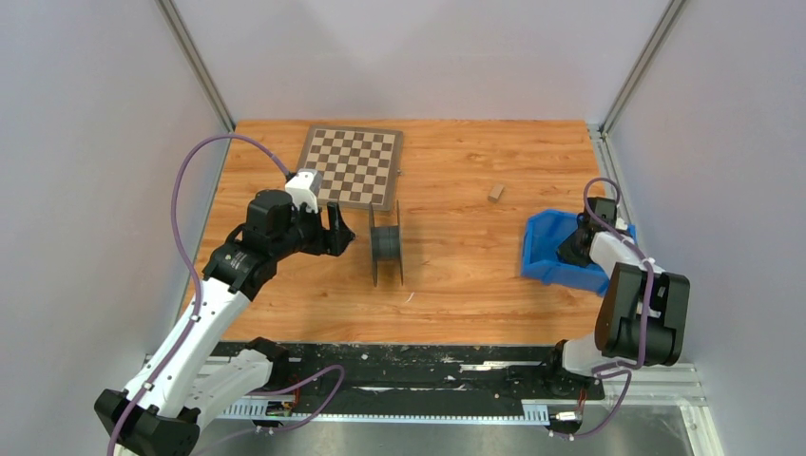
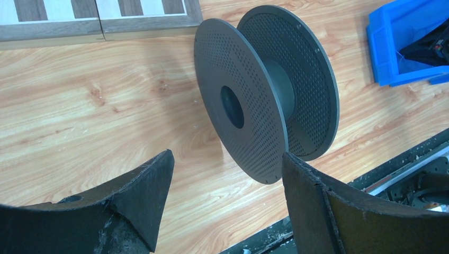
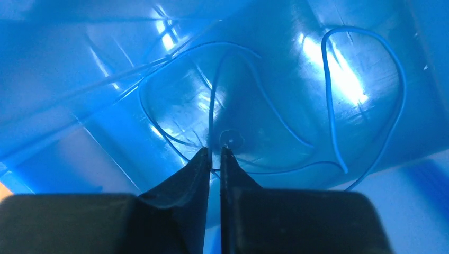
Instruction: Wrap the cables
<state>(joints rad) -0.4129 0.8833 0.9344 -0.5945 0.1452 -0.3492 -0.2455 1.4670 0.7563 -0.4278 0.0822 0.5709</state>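
The cables (image 3: 327, 100) are thin blue wire lying in loose loops inside the blue bin (image 3: 63, 137). My right gripper (image 3: 215, 151) is down in that bin (image 1: 544, 255), its jaws almost closed, with a strand of the cable running between the tips. In the top view the right gripper (image 1: 576, 243) is partly hidden by its own arm. An empty dark grey spool (image 1: 386, 243) stands on its rims at mid-table. My left gripper (image 1: 336, 228) is open and empty just left of the spool (image 2: 265, 95), which lies just ahead of its fingertips (image 2: 159, 174).
A chessboard (image 1: 350, 166) lies at the back left, close behind the left gripper, and shows in the left wrist view (image 2: 100, 21). A small wooden block (image 1: 495, 192) sits at the back right. The black base rail (image 1: 399, 366) runs along the near table edge.
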